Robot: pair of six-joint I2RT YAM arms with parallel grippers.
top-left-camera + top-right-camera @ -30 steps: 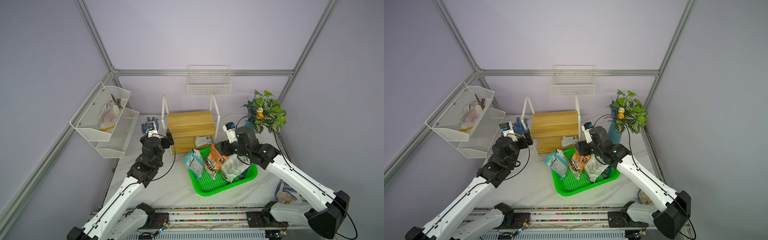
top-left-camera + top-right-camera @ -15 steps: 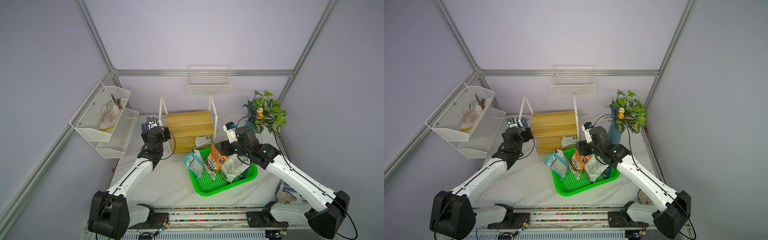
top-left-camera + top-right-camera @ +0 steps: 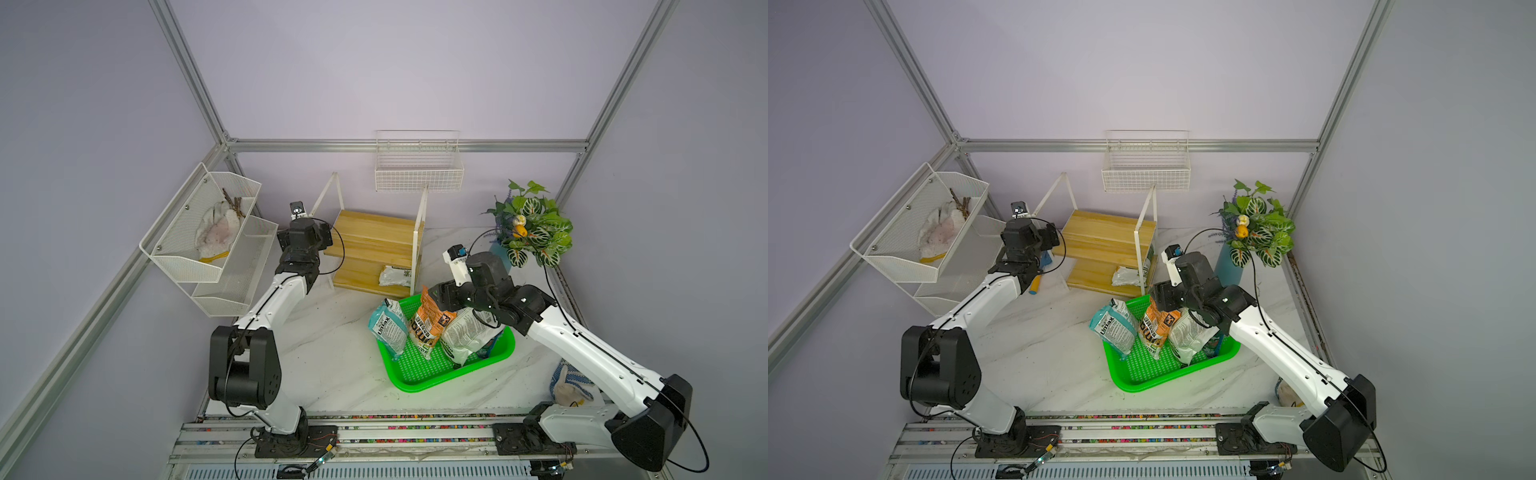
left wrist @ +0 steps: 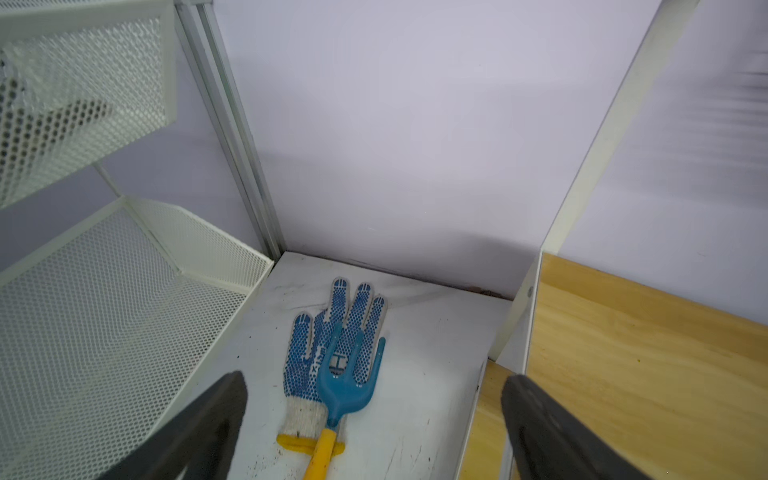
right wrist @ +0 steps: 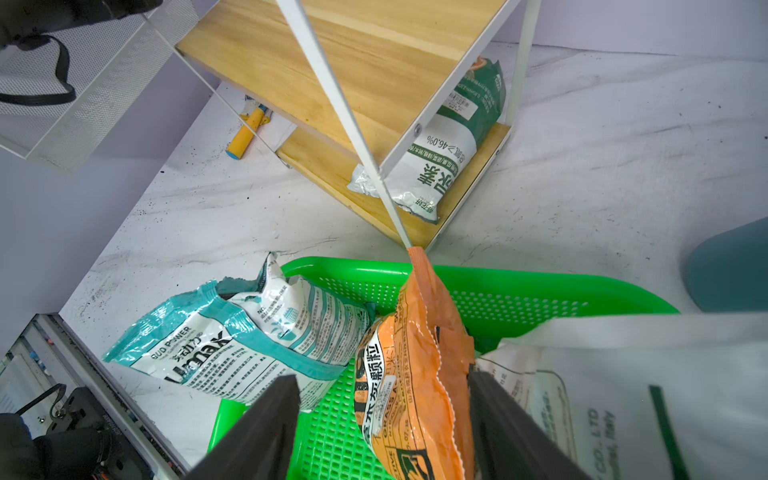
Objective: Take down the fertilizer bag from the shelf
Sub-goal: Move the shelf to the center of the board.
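r gripper point(image 5: 382, 380) jaws apart astride upright orange bag point(image 5: 415, 365) in green tray point(image 5: 519, 291), teal bag point(image 5: 232, 332) beside. green-white fertilizer bag point(image 5: 440, 166) lies on shelf point(image 5: 332, 62) lower board.

Before me a green tray point(image 3: 419, 384) on the marble surface point(image 3: 332, 353) holds a teal bag point(image 3: 388, 330), an orange bag point(image 3: 428, 324) and a white bag point(image 3: 465, 336), leaning together. A potted plant point(image 3: 532, 228) stands in the far corner. A blue hand fork point(image 4: 345, 386) lies on a dotted glove point(image 4: 332, 328) beside the mesh rack point(image 3: 208, 249).
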